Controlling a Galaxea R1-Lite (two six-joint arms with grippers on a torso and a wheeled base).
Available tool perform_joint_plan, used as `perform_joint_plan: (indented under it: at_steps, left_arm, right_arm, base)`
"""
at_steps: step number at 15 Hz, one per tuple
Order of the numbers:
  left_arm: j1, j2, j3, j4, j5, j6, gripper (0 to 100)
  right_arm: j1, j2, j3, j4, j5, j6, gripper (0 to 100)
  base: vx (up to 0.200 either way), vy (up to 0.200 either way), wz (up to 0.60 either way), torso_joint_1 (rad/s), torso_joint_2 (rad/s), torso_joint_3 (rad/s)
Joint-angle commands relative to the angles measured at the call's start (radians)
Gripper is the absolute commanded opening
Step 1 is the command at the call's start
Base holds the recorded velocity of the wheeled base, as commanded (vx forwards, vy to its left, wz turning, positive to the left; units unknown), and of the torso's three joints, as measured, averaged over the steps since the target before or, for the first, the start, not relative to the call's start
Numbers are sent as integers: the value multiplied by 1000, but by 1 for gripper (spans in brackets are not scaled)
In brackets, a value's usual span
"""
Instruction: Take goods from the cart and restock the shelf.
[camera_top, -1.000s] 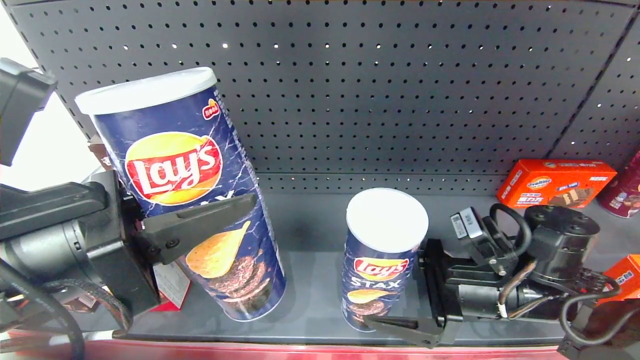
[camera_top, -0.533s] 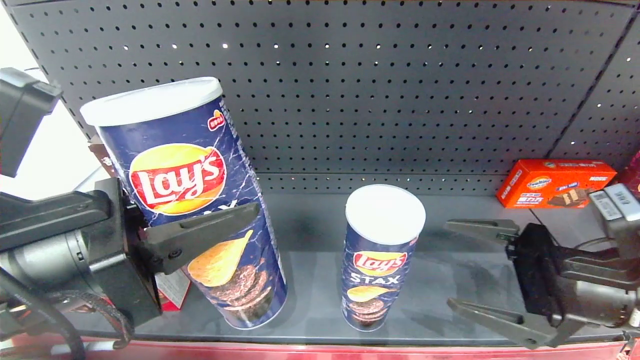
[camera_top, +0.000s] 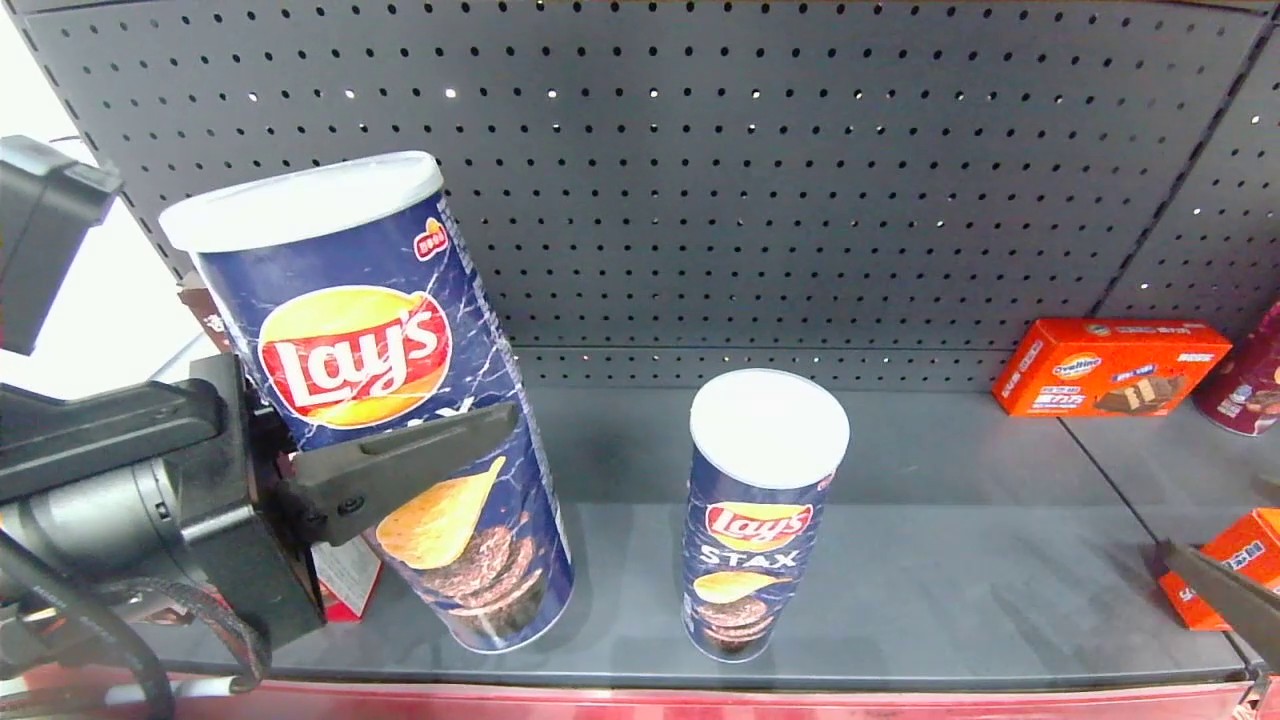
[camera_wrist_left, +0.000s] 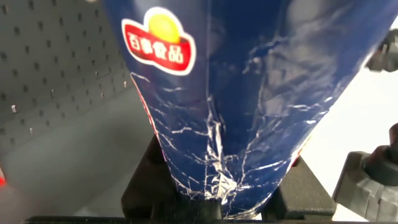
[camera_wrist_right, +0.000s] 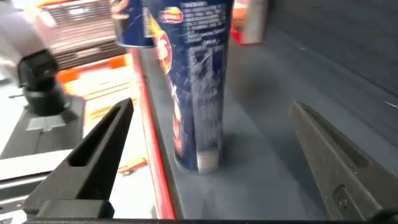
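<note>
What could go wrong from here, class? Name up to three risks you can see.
1. The large can, clamped in the left pincer, leans; released like that, it may topple.
2. Its base sits near the small can; a fall or shove could knock that over.
3. The open right pincer has a finger by the orange box near the edge of the shelf, and might nudge it off.

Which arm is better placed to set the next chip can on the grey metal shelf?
Left. The left gripper is shut on the tall blue white-lidded chip can, tilted at the grey shelf's left end. The right gripper is open and empty, far right.
</note>
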Motion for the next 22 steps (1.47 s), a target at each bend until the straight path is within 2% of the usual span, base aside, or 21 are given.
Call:
perform_joint_plan:
  at_steps: [1,3,5,6,12,16,18,19,22]
  left_arm:
    - [-5,22,0,-25,-1,11,0]
    - [-8,27,3,-31,-1,14,0]
    - [-6,22,5,-26,-1,12,0]
    - [-6,22,12,-28,-1,12,0]
    - [-9,-15,68,-25,-1,14,0]
    - [8,-16,34,-17,-1,17,0]
    - [28,7,34,-17,13,92,0]
    - [45,30,41,-20,27,112,0]
    - [51,111,-29,-19,-21,111,0]
  right_arm:
    - [-38,-316,167,129,-183,5,100]
    - [-35,-496,170,358,-216,22,100]
    - [-39,-706,172,654,-233,24,100]
    - [-41,-695,167,703,-302,28,100]
    - [-41,-695,172,681,-320,36,100]
    - [-42,-695,172,681,-320,36,100]
    - [-42,-695,172,681,-320,36,100]
    - [-42,-695,172,681,-320,36,100]
    - [-42,-695,172,681,-320,36,100]
  base:
    - [0,0,0,0,0,0]
    - [0,0,0,0,0,0]
    - [0,0,0,0,0,0]
    - [0,0,0,0,0,0]
    - [0,0,0,0,0,0]
    - [0,0,0,0,0,0]
    - [0,0,0,0,0,0]
    - [0,0,0,0,0,0]
    - [0,0,0,0,0,0]
